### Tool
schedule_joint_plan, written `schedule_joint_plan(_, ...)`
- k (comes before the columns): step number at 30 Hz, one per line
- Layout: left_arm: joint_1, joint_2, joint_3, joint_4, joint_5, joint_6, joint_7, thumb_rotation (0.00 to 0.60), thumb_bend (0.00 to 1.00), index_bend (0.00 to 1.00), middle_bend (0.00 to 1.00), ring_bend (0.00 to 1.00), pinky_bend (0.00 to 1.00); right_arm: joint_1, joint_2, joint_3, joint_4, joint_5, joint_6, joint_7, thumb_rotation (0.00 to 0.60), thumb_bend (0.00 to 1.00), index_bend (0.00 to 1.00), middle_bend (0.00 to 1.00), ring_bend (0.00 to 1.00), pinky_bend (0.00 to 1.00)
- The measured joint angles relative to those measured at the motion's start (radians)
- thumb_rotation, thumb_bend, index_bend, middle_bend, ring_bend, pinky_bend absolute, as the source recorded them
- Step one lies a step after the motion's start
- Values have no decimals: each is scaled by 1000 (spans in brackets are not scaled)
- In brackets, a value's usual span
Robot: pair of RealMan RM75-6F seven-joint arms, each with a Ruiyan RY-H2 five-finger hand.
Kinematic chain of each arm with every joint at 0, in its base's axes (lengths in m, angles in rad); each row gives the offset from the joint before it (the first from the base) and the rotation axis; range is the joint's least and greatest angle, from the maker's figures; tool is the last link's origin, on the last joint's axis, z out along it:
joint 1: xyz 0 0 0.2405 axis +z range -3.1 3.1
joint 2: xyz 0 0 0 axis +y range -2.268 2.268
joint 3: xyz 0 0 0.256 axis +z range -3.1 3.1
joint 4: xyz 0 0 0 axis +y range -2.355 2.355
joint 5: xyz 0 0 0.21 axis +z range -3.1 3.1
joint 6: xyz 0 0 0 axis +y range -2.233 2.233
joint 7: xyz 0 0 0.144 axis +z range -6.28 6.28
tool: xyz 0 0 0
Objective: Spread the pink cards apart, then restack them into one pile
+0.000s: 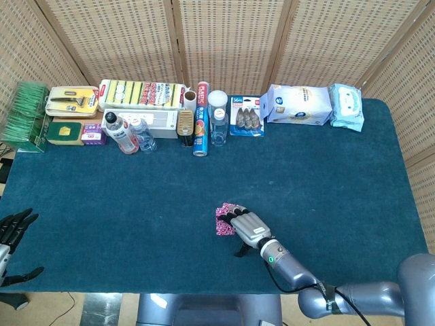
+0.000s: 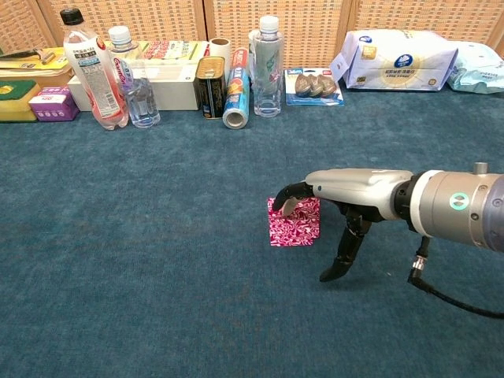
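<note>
Pink cards (image 2: pixel 293 224): one neat pile, lower middle of frame, not yet spread.
Right hand (image 2: pixel 340 192): fingers apart, fingertips laid on the pile's top edge, nothing gripped; probably placed for fanning.
Left hand (image 1: pixel 12 234): spread, holding nothing, lower left corner.

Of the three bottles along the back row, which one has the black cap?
The tall pink-labelled bottle at the left end. The small bottle next to it and the clear bottle near the middle both have pale caps.
</note>
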Motion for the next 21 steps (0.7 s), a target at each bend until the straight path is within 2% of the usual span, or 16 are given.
schedule_joint_plan(21,-1,-1,2,-6,1,-6,12,600,47,0,0,0,20,6,40,7,39,72,21,-25,600,0,159,186,0,0)
